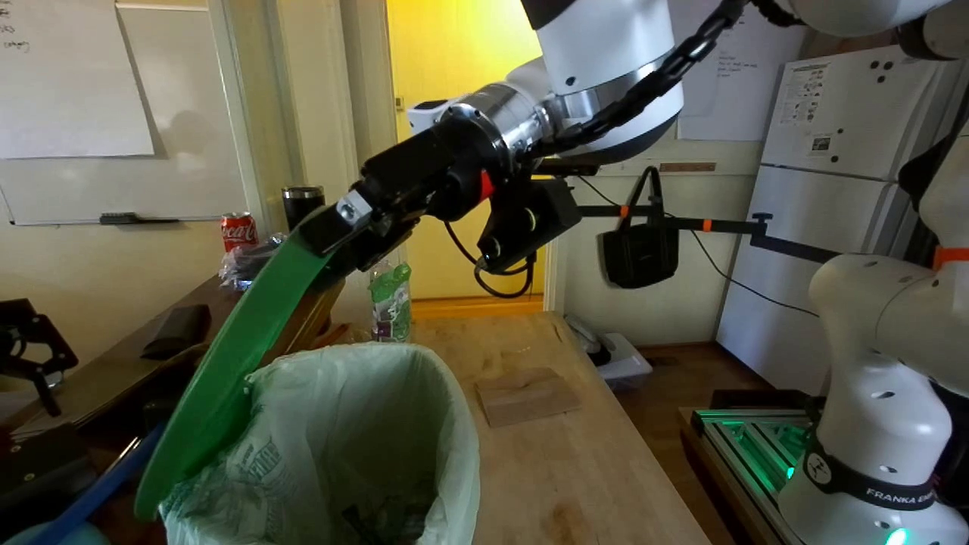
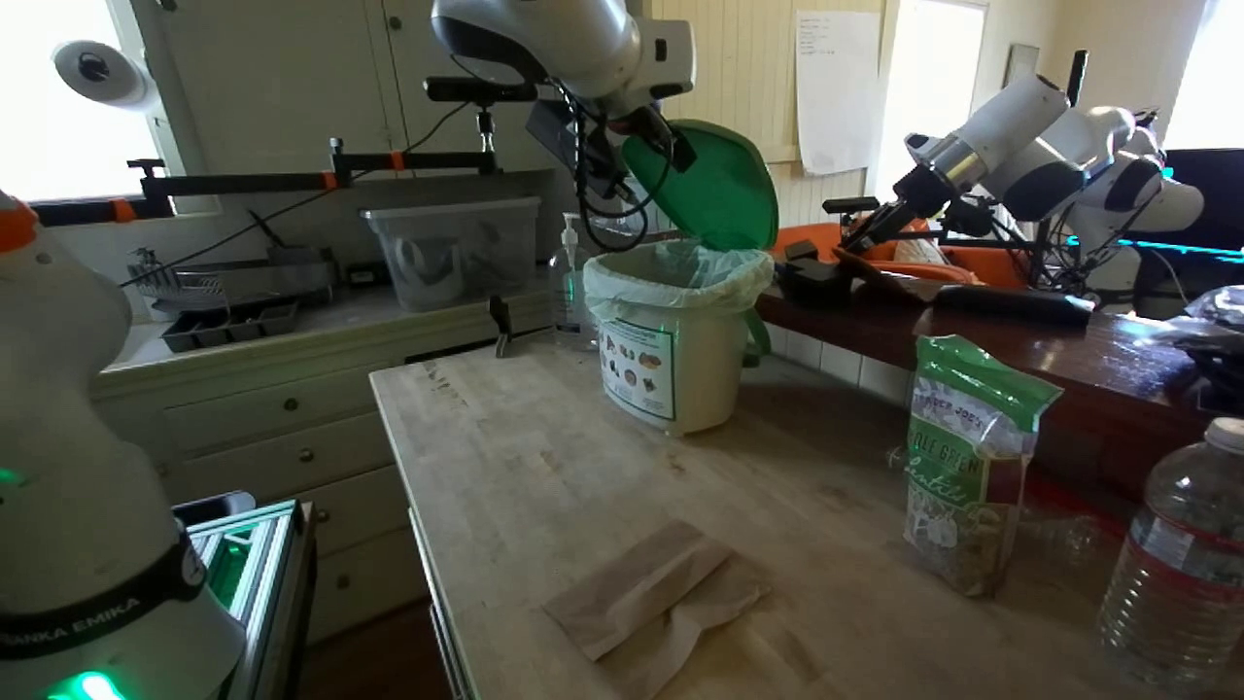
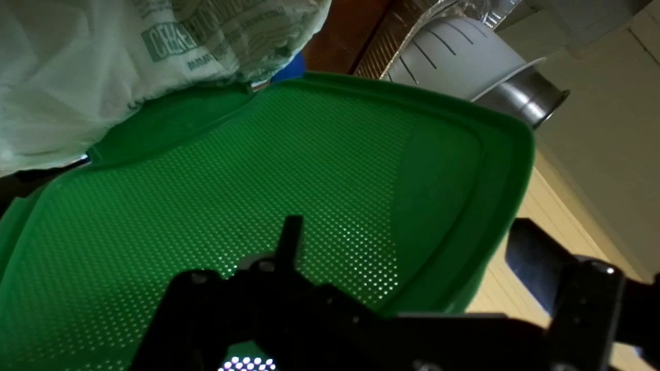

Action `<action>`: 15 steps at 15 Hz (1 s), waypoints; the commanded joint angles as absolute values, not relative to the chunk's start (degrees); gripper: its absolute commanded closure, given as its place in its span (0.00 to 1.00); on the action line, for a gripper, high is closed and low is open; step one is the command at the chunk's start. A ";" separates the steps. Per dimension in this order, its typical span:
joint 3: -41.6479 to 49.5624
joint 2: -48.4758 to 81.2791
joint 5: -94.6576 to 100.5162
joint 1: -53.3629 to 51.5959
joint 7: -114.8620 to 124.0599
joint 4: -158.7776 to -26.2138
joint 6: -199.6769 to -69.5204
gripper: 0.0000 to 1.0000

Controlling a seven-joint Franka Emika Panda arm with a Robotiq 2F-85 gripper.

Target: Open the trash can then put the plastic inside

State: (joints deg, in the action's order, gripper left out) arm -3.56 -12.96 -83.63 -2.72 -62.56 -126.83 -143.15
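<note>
The trash can (image 2: 700, 374) stands on the wooden counter with its glossy green lid (image 1: 235, 371) swung up and tilted back. A pale green liner bag (image 1: 356, 378) covers its rim, and a few dark scraps lie deep inside. At the lid's upper edge is my gripper (image 1: 316, 261), its jaws apart. In the wrist view the open gripper (image 3: 407, 226) has one finger (image 3: 291, 239) over the lid's perforated inner face and the opposite finger (image 3: 536, 257) beyond the rim. Whether either touches the lid I cannot tell. Which item is the plastic is unclear; nothing else is between the fingers.
A green food bag (image 2: 972, 467) and a clear water bottle (image 2: 1181, 554) stand along the counter's side. Brown paper (image 2: 661, 603) lies flat on the wood. A pump bottle (image 2: 571, 282) is beside the bin. Behind the lid runs a dark raised ledge (image 2: 1030, 355).
</note>
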 commanded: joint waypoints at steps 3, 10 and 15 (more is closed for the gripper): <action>-4.51 -11.00 -88.30 -3.63 -69.92 -124.61 -145.65 0.00; -4.60 -10.23 -92.79 -3.36 -77.08 -122.51 -146.81 0.00; -4.69 -8.22 -95.89 -3.19 -81.17 -120.24 -147.05 0.00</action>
